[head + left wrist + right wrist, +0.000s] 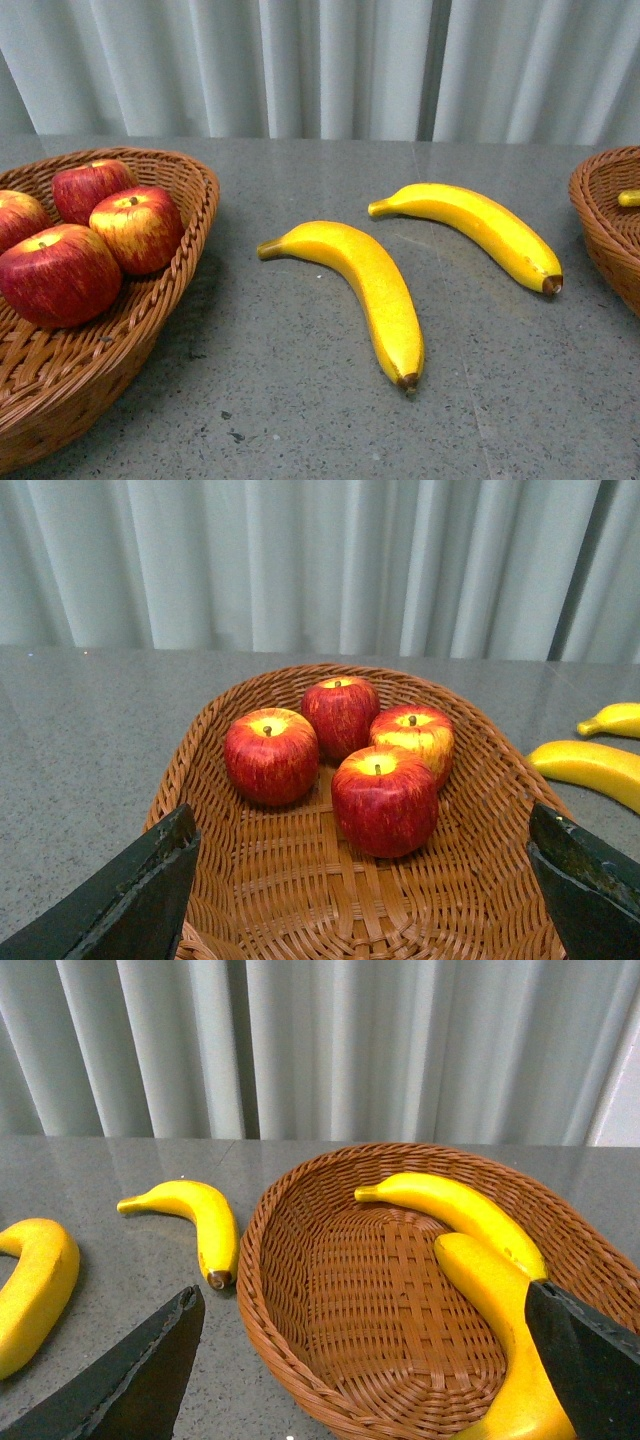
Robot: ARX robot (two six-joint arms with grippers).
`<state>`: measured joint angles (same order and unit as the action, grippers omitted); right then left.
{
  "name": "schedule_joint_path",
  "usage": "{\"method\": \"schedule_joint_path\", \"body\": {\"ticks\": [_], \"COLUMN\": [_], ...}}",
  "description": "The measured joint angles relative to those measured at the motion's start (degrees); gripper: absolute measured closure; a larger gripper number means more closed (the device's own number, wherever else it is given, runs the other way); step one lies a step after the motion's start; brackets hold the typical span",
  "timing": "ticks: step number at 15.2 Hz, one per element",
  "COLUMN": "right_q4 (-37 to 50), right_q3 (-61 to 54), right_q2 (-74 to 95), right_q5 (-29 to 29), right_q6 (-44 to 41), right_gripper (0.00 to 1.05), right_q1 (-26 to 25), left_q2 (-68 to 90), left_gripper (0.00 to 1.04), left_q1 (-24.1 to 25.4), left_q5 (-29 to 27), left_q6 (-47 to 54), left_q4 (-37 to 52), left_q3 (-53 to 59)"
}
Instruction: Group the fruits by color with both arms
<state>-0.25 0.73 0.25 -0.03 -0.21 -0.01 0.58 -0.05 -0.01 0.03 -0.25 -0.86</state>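
Four apples (342,745) are sitting clustered in the left basket (190,215), at the worktop's (300,420) left side. Between the baskets, a near banana (370,285) is lying on the worktop, with a far banana (480,225) behind it and to its right. Two basket bananas (455,1205) are lying side by side inside the right basket (300,1340). A curtain (320,60) is hanging behind everything.

No readable text or labels.

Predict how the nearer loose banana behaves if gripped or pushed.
The nearer banana looks glossy, so probably slippery in a grip. It lies flat on its curve on the table, so a push likely pivots rather than rolls it. Smooth, unsagging shape suggests stiff.
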Motion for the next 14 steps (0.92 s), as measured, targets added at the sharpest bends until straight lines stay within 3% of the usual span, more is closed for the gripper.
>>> {"method": "schedule_joint_path", "body": {"ticks": [5, 7, 10, 12, 14], "right_q4": [1.3, 9.9, 26.1, 34.4, 35.7], "right_q3": [0.0, 1.4, 9.1, 18.1, 28.0], "right_q2": [0.2, 8.5, 28.7, 45.4, 60.6], "right_q5": [1.3, 1.4, -1.7, -1.7, -1.4], "right_q6": [1.4, 7.1, 8.3, 8.0, 6.9], "right_gripper": [0.07, 0.07, 0.07, 0.07, 0.07], "right_q1": [0.6, 1.3, 1.6, 6.6, 12.3], "left_q2": [0.0, 0.0, 0.0, 0.0, 0.0], "left_gripper": [0.07, 0.07, 0.07, 0.07, 0.07], "left_q1": [0.0, 0.0, 0.0, 0.0, 0.0], "left_q5": [0.0, 0.0, 0.0, 0.0, 0.0], "left_q6": [0.0, 0.0, 0.0, 0.0, 0.0], "left_q4": [0.0, 0.0, 0.0, 0.0, 0.0], "left_q3": [0.0, 0.0, 0.0, 0.0, 0.0]}}
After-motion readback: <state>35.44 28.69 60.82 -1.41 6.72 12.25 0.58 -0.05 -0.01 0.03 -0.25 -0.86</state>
